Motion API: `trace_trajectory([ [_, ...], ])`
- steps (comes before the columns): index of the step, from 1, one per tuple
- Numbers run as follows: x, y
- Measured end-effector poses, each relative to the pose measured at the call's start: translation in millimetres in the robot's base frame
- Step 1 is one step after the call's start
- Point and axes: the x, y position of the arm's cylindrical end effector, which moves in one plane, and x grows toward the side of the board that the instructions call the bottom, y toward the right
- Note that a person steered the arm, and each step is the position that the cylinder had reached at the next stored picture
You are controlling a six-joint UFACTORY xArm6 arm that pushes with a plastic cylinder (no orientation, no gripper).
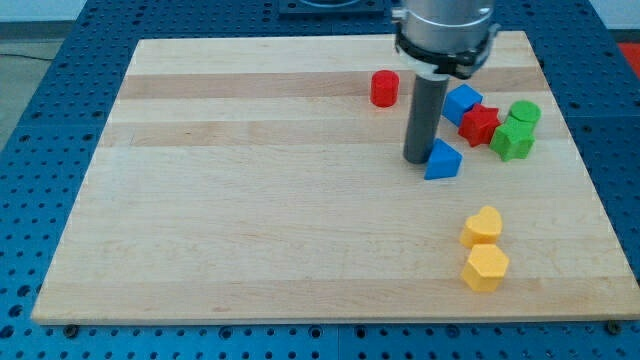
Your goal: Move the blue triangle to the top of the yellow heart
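Note:
The blue triangle lies on the wooden board at the view's right of centre. My tip stands right against the triangle's left side, touching or nearly so. The yellow heart lies below and a little right of the triangle, with a gap of bare wood between them. A yellow hexagon sits just below the heart.
A red cylinder stands up and left of my tip. A blue cube, a red star-like block, a green cylinder and a green block cluster up and right of the triangle. The board's right edge is near.

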Motion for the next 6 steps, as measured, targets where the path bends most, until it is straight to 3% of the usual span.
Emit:
trace_trajectory([
  [1, -28, -3],
  [3, 35, 28],
  [4, 25, 29],
  [5, -26, 28],
  [6, -27, 70],
])
